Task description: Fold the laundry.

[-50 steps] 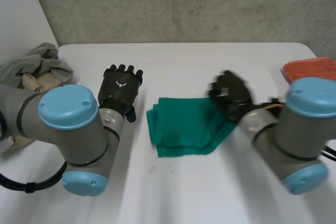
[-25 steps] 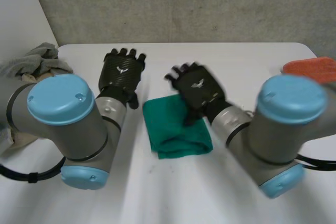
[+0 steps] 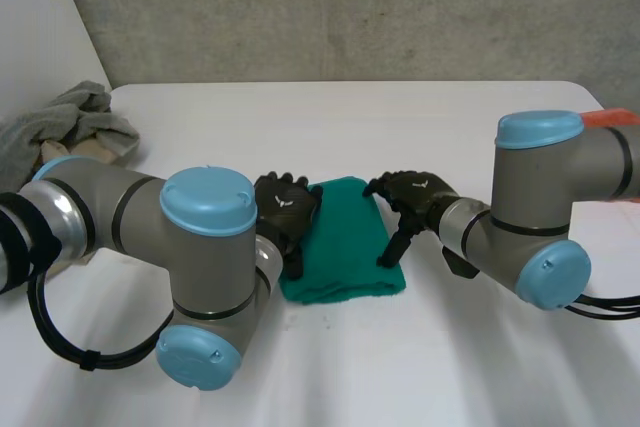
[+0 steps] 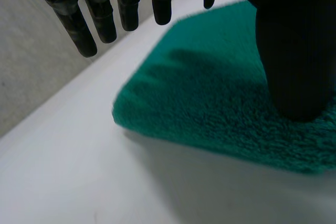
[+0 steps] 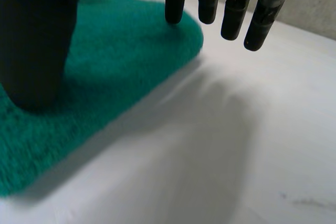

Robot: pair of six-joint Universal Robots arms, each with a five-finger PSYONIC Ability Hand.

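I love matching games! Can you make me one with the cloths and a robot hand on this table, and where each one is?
Things:
1. green towel
2. grey cloth pile
3. orange cloth
4. left hand

Places:
A. at the far right edge of the table
B. on the green towel's left edge
C. in the middle of the table
D. at the table's far left end

Pairs: 1-C, 2-D, 3-A, 4-B

Towel point(image 3: 345, 242) on the table point(image 3: 400, 127) — left robot hand point(image 3: 283, 209) at its left edge, right robot hand point(image 3: 415, 197) opposite.
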